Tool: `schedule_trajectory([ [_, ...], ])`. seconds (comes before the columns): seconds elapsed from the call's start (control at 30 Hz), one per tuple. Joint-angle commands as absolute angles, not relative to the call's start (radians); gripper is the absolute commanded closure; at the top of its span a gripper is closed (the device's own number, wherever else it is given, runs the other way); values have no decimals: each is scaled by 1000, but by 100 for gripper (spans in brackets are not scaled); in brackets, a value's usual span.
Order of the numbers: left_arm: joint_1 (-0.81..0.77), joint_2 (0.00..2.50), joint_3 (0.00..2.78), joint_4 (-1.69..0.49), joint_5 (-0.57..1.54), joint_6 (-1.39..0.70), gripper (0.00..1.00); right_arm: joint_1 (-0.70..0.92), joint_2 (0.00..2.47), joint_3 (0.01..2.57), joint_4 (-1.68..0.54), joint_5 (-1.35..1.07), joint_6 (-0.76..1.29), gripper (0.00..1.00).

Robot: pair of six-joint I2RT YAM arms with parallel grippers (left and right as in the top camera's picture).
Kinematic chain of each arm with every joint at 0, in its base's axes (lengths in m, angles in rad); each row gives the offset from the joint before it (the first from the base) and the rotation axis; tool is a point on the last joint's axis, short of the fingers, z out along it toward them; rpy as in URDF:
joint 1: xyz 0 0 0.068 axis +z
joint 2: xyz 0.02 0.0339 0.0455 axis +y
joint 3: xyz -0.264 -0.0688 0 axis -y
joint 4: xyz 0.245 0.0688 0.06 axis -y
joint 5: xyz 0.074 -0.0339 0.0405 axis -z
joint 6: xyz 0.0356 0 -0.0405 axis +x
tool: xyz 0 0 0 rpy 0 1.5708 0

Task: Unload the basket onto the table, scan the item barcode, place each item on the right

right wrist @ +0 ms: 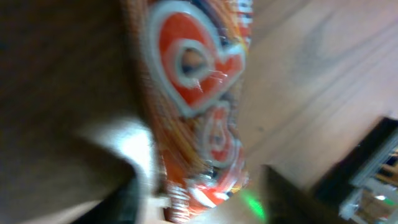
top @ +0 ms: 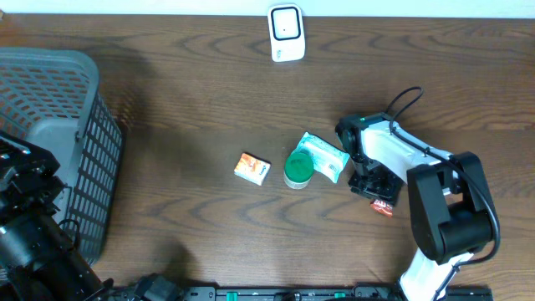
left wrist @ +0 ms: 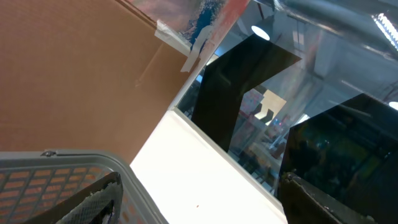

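Red-and-orange snack packet [right wrist: 199, 93] is your item. It lies flat on the dark wooden table [top: 184, 75] at about four o'clock, under the right gripper [right wrist: 205, 193], whose dark fingers flank the packet's lower end in the wrist view. That view is badly blurred, so you cannot tell whether the jaws have bitten or only bracket it. Close squarely across the narrow width and take the body of the packet, not just the crimped edge, so it does not fold or slip when lifted. Then carry it to the white barcode scanner [top: 285, 32] standing at twelve o'clock and turn the printed code toward its window. The left gripper [left wrist: 205, 205] is parked at eight o'clock beside the grey plastic mesh basket [top: 50, 92], jaws spread wide with nothing between them. Near the packet, toward nine o'clock of it, sit a white-and-teal pouch [top: 324, 156], a green-lidded round tub [top: 298, 170] and a small orange box [top: 252, 168]; keep your lift clear of them. No barcode shows on the packet's visible face, so it may be underneath. From above the arm covers most of the packet, leaving only one corner in sight.
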State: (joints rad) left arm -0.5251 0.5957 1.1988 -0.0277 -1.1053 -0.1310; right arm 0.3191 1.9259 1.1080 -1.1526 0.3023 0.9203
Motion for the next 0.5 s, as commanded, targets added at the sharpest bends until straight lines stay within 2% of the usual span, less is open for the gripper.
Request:
schedule_trajectory([
  [0.0,-520,594,1193,-26,-1108,-136,19,317,2006,1097,-1125,274,945,65],
  [0.07,-520,594,1193,-26,-1107,-137,19,322,2031,1094,-1118,274,945,86],
  [0.13,-520,594,1193,-26,-1108,-137,19,327,2053,1089,-1102,271,945,99],
  [0.33,-520,594,1193,-27,-1108,-136,19,348,2035,1106,-1065,193,815,99],
  [0.47,-520,594,1190,-26,-1108,-136,19,352,1905,1140,-982,-85,518,99],
])
